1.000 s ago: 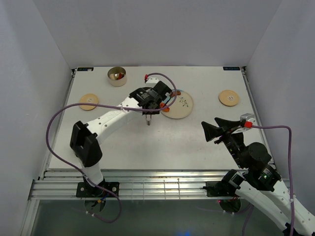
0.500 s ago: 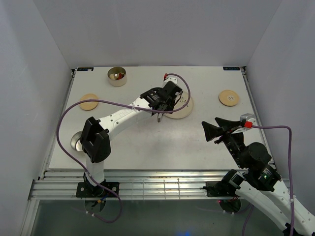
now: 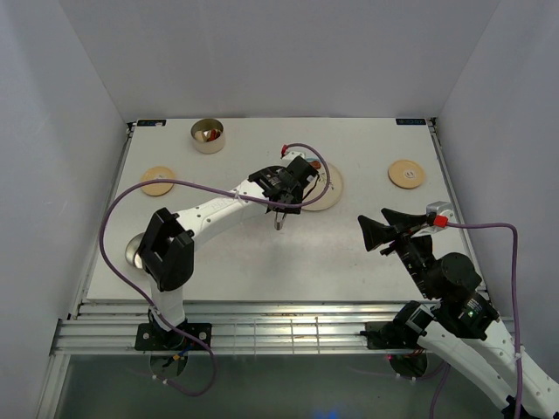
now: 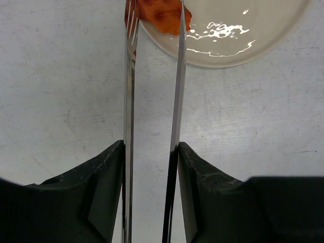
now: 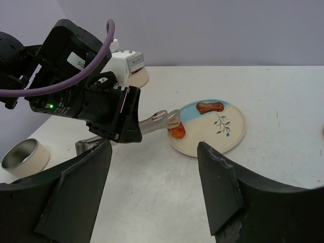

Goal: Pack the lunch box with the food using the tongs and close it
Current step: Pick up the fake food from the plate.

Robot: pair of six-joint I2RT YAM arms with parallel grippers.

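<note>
My left gripper (image 4: 150, 152) clamps the tongs (image 4: 177, 76), tips around an orange piece (image 4: 161, 12) at the plate (image 4: 243, 45) rim; right gripper (image 5: 154, 149) gapes empty.

Little to read anywhere. On a white sticker (image 5: 81, 62) on the black housing of the left arm (image 5: 61, 96), two dark letters, seemingly "sd", with the rest hidden behind the purple cable (image 5: 108, 35). On a small label (image 5: 132, 59) on the white block behind it, fine print too small to make out. At the far corners of the worktop (image 3: 349, 253), a blue sticker (image 3: 150, 122) left and another (image 3: 410, 121) right, lettering illegible. On each wooden lid (image 3: 158, 180), a tiny centre mark, unreadable.
</note>
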